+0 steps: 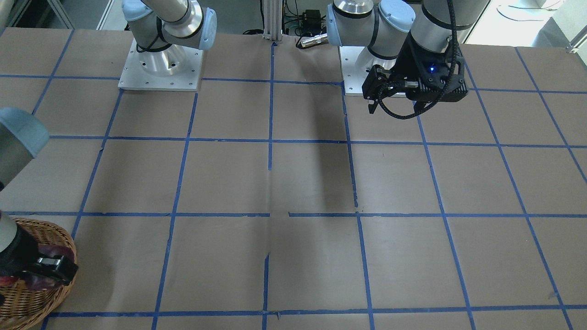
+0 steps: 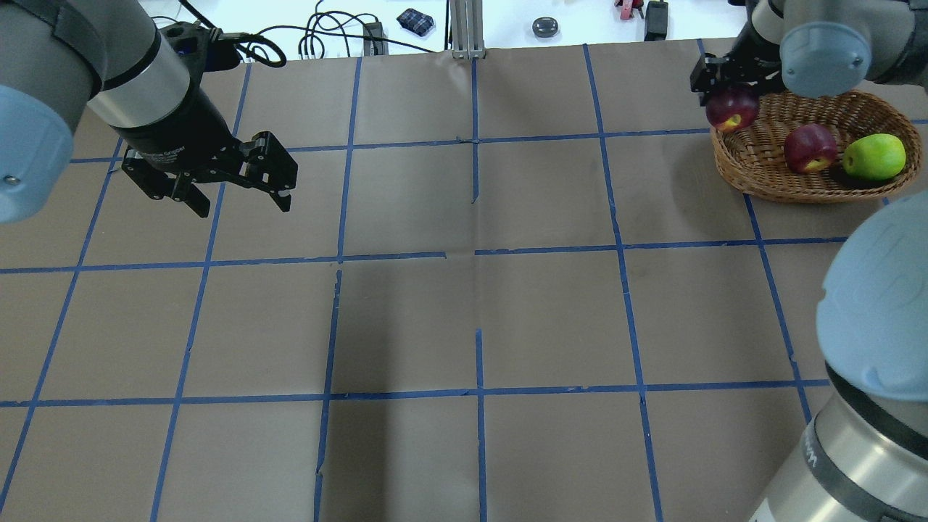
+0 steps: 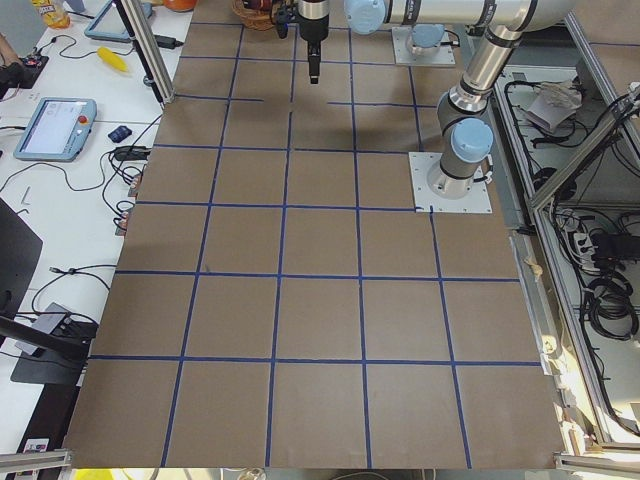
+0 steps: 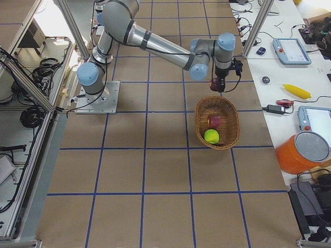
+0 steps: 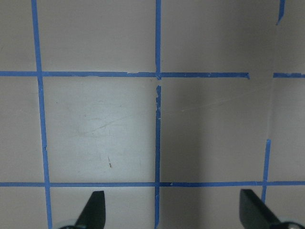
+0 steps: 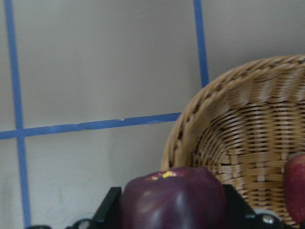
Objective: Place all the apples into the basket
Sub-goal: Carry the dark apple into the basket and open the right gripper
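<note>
The left gripper point(image 2: 232, 196) hangs above the table point(image 2: 551, 319) on the robot's left side, off the surface. Its jaws are spread wide with nothing between them. In the left wrist view, only brown sheet and blue tape lines point(image 5: 157, 129) lie beyond the fingertips point(image 5: 96, 210).

The taped grid runs between the two grippers, which are well apart.

The right gripper point(image 2: 731, 93) is clamped on a dark red apple point(image 2: 732, 110), one finger on each side. This apple is raised at the end of the basket point(image 2: 757, 181) nearest the table centre, directly at the braided rim. Whether it sits inside or outside the rim line cannot be told.

The basket rests on the robot's right side of the table, near the far edge. It holds a red apple point(image 2: 810, 147) and a green apple point(image 2: 874, 156), just beside one another. The green apple lies toward the outer end
</note>
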Action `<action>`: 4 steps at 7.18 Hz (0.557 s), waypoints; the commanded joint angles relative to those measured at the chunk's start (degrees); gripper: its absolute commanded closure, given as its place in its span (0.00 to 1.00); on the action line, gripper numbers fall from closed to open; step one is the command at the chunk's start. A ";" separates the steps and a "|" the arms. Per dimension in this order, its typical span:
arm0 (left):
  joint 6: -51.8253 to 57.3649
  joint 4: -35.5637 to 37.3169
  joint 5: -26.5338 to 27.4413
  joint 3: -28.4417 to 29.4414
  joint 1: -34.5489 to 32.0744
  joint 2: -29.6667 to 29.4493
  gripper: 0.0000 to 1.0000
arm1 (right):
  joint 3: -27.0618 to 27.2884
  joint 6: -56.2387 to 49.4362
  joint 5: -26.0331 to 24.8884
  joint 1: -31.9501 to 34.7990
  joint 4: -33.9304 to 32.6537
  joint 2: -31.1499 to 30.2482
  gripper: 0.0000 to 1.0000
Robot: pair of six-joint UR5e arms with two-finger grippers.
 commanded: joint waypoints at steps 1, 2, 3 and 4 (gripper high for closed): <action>0.05 0.18 0.00 -0.06 0.16 -0.16 0.00 | 0.38 -8.58 -0.84 -3.97 -3.59 4.01 1.00; 0.05 0.26 0.00 -0.06 0.24 -0.16 0.00 | 0.38 -8.62 -0.67 -4.06 -3.68 4.55 1.00; 0.05 0.27 0.00 -0.06 0.24 -0.16 0.00 | 0.38 -9.14 -0.40 -4.06 -3.68 4.64 0.91; 0.05 0.27 0.00 -0.06 0.24 -0.16 0.00 | 0.73 -9.49 -1.01 -4.06 -3.60 4.73 0.34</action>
